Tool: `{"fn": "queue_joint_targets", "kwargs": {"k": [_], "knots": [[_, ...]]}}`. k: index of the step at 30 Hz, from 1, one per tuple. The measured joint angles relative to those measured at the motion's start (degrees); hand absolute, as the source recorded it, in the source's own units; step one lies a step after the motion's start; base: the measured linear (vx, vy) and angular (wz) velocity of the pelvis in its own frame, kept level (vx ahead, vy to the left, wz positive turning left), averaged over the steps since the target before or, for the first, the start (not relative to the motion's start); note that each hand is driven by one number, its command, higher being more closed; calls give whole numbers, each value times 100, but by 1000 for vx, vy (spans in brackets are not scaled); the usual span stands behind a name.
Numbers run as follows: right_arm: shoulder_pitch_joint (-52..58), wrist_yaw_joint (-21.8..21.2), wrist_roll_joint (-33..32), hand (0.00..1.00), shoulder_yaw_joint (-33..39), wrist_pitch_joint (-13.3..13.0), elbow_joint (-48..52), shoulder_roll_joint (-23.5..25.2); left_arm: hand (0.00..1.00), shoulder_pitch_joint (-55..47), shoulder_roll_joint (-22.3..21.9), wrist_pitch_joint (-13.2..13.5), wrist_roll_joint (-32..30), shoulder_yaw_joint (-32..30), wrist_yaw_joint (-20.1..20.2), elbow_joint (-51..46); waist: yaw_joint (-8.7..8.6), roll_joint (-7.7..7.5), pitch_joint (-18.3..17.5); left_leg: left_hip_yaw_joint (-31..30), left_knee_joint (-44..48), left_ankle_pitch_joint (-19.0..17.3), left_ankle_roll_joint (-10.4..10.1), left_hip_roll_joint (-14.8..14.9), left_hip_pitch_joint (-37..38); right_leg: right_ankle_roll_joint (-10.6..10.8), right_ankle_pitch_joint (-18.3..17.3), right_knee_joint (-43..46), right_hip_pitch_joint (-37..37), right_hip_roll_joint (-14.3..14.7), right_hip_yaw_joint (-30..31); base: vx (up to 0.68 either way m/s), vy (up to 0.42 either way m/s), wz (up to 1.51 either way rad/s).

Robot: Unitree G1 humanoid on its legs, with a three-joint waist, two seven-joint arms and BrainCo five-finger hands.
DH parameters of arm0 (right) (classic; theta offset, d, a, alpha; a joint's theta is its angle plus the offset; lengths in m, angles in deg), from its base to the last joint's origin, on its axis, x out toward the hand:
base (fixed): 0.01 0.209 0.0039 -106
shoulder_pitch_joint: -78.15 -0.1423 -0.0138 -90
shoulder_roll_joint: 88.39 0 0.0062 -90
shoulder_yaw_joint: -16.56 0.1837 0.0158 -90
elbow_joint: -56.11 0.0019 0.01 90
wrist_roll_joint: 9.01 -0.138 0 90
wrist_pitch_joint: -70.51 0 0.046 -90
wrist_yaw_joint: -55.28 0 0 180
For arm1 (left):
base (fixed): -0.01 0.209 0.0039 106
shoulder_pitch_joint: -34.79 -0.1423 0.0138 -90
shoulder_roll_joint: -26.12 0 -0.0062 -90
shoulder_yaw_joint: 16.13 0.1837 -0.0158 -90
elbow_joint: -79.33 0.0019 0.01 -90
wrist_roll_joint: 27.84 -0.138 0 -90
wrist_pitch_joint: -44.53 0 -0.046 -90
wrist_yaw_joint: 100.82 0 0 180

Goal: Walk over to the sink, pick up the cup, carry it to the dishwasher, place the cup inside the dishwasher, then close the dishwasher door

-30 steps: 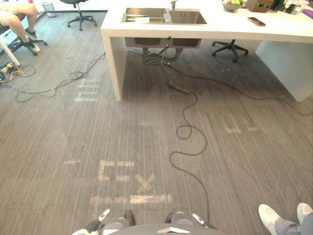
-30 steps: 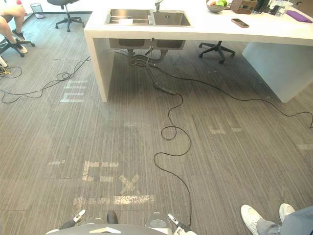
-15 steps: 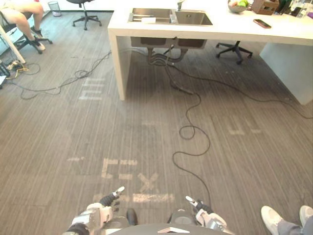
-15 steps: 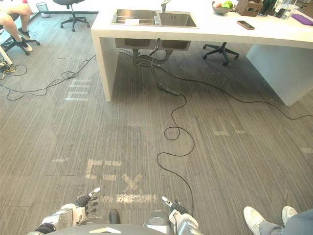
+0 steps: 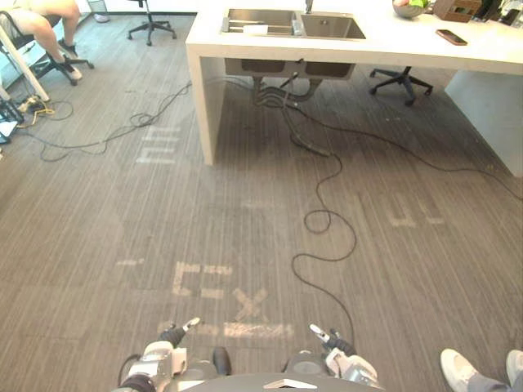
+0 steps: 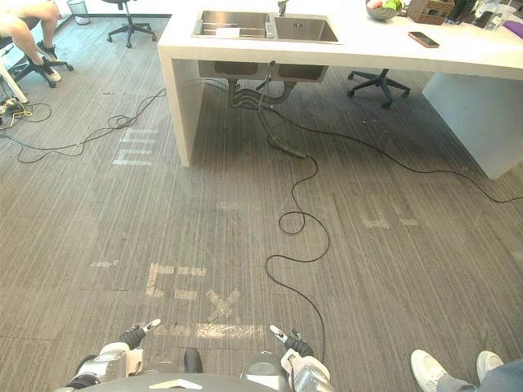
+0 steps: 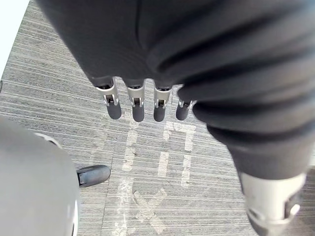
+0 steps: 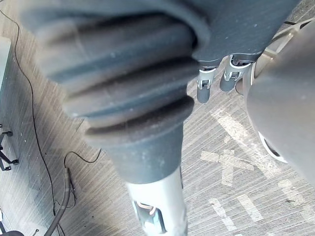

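Left hand (image 5: 167, 347) and right hand (image 5: 341, 355) hang slack and empty, the cup is too far to pick out in the sink (image 5: 335, 28) across the room, and a drifting walk could bump the counter's end panel (image 5: 204, 106) or the bystander's white shoe (image 5: 458, 371).

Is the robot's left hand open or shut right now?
Open: the left robot hand shows straight fingers over the floor, holding nothing.

Office, swivel chairs (image 6: 127, 18), sink counter (image 6: 351, 49)
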Motion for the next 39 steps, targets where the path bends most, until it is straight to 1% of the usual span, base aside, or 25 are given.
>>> {"fn": "queue_joint_targets", "kwargs": {"k": [5, 7, 10, 14, 16, 17, 18, 19, 20, 22, 23, 24, 25, 27, 28, 29, 30, 31, 32, 34, 35, 36, 37, 38, 39], "knots": [[13, 67, 142, 0, -5, -93, -1, 71, 0, -106, -51, 279, 61, -190, 48, -22, -7, 1, 1, 139, -2, -47, -73, 58, 126, -21, 18, -45, 73, 71, 122, 0, -5, -13], [6, 129, 133, 0, -17, -77, 12, 77, 0, -150, -63, 288, 57, -214, 129, -76, -7, 2, 1, 163, -2, -50, -74, 62, 152, -22, 18, -37, 74, 72, 134, -12, 13, -8], [7, 130, 133, 0, -21, 24, 29, 67, 0, -237, -64, 297, 51, -215, 212, -320, 0, -6, 3, 176, -2, -55, -67, 50, 158, -22, 18, 7, 58, 50, 149, 0, 0, 0], [59, 139, 16, 0, -42, 333, 55, 1, 0, -387, -83, 292, 54, -213, 397, -544, 36, -26, 10, 215, -2, -97, -4, 3, 153, -11, -30, 216, -21, -38, 232, 12, 34, -6], [57, 136, -159, 0, -149, 374, 61, -65, 0, -397, -72, 280, 55, -213, 513, -578, 56, -41, 15, 268, -1, -127, 43, -3, 153, -17, -35, 347, -69, -54, 257, 16, 23, -17], [58, 137, -231, 0, -152, 383, 53, -83, 0, -396, -65, 217, 53, -214, 551, -609, 65, -51, 16, 327, 0, -157, 89, 4, 129, -24, 15, 495, -198, -66, 256, 32, 17, -27], [50, 143, -339, 0, -135, 377, 62, -130, 0, -388, -66, 111, 61, -216, 630, -623, 70, -58, 4, 354, 2, -138, 126, 70, 23, -195, 156, 761, -472, -61, 233, 29, 21, -29], [33, 150, -360, 0, -132, 374, 61, -176, 0, -379, -69, 53, 67, -213, 668, -615, 65, 7, -12, 381, 3, -127, 148, 133, -45, -319, 262, 919, -627, -52, 165, 17, 27, -34], [-38, 182, -375, 0, -114, 359, 36, -302, 0, -367, -93, 28, 157, -215, 724, -606, 61, 86, 31, 493, 2, -121, 191, 242, -83, -626, 378, 1579, -976, -177, -19, 8, 20, -29], [-40, 165, -412, 0, -29, 428, -72, -422, 0, -316, -3, 67, 345, -224, 734, -533, 57, -8, 149, 483, 5, -140, 219, 253, 16, -825, 560, 2996, -1481, -502, 9, 32, -27, -14], [63, 152, -420, 0, -13, 570, -247, -405, 0, -296, 39, 105, 544, -223, 719, -482, 39, -72, 174, 413, 20, -147, 223, 307, 126, -604, 528, 3291, -1607, -429, 207, 87, -78, 14], [154, 146, -420, 0, -11, 629, -284, -369, 0, -293, 44, 141, 628, -221, 716, -460, 30, -82, 197, 340, 42, -148, 222, 330, 163, -487, 346, 3353, -1632, -382, 313, 139, -106, 34], [342, 134, -512, 0, 127, 658, -333, -256, 0, -252, 41, 217, 692, -219, 722, -415, -14, -65, 251, 219, 153, -216, 184, 410, 168, -334, 22, 3136, -1639, -252, 501, 132, -127, 41], [524, 125, -560, 0, 226, 669, -429, -4, 0, -197, 12, 283, 735, -214, 739, -412, -100, 2, 342, 156, 515, -447, 79, 577, 121, -193, -15, 1785, -1626, 27, 1002, 163, -184, 28], [612, 134, -567, 0, 274, 672, -455, 2, 0, -183, -22, 287, 764, -198, 734, -502, -135, 11, 351, 137, 738, -598, -19, 642, -4, -32, 370, 462, -1612, 97, 1362, 117, -149, 8], [631, 133, -568, 0, 277, 673, -455, 5, 0, -172, -32, 290, 791, -198, 735, -538, -135, 9, 353, 129, 790, -626, -36, 652, -34, 1, 465, 219, -1618, 93, 1435, 128, -180, 15], [657, 138, -573, 0, 337, 701, -462, 36, 0, -102, -88, 288, 951, -200, 694, -682, -129, 14, 404, 53, 981, -743, -136, 718, -96, 68, 748, -466, -1606, 61, 1638, 139, -198, 20], [655, 137, -575, 0, 386, 708, -461, 51, 0, -65, -101, 288, 1132, -197, 625, -847, -131, 9, 440, -13, 1142, -840, -248, 793, -146, 114, 835, -715, -1607, 29, 1747, 178, -262, 24], [655, 136, -572, 0, 388, 709, -463, 59, 0, -35, -94, 286, 1281, -196, 597, -1008, -112, -34, 469, -76, 1305, -950, -372, 865, -164, 141, 847, -733, -1588, -16, 1784, 182, -322, 34], [763, 108, -533, 0, 394, 713, -483, 147, 0, -43, 26, 221, 1453, -191, 523, -1368, -96, -306, 433, -267, 1595, -1167, -687, 875, -123, 277, 524, -640, -1334, -152, 1880, 218, -398, 40], [751, 75, -534, 0, 432, 706, -522, 156, 0, -10, -12, 172, 1527, -167, 501, -1525, -78, -219, 452, -354, 1765, -1291, -849, 1082, -86, 343, 744, -212, -1432, -19, 1855, 308, -515, 27], [751, 40, -552, 0, 500, 679, -521, 96, 0, -14, -31, 128, 1524, -63, 507, -1661, -88, -65, 432, -432, 1812, -1404, -1026, 1305, -44, 266, 698, 315, -1605, 154, 1885, 256, -428, 16], [752, 19, -595, 0, 544, 676, -517, 60, 0, -13, -50, 100, 1521, -50, 508, -1665, -94, -12, 400, -467, 1799, -1447, -1093, 1384, -13, 184, 648, 574, -1698, 208, 1889, 211, -330, 10], [792, -4, -654, 0, 627, 698, -516, 66, 0, -39, -100, 40, 1515, -13, 502, -1653, -120, 73, 261, -507, 1793, -1520, -1203, 1552, 58, -29, 487, 974, -1893, 308, 1879, 337, -329, -1], [830, -6, -660, 0, 718, 718, -519, -14, 0, -102, -210, 25, 1514, 33, 503, -1650, -120, 285, 124, -636, 2328, -1699, -1072, 1737, -91, -246, 229, 1229, -2017, 466, 1807, 414, -380, -11]]}}
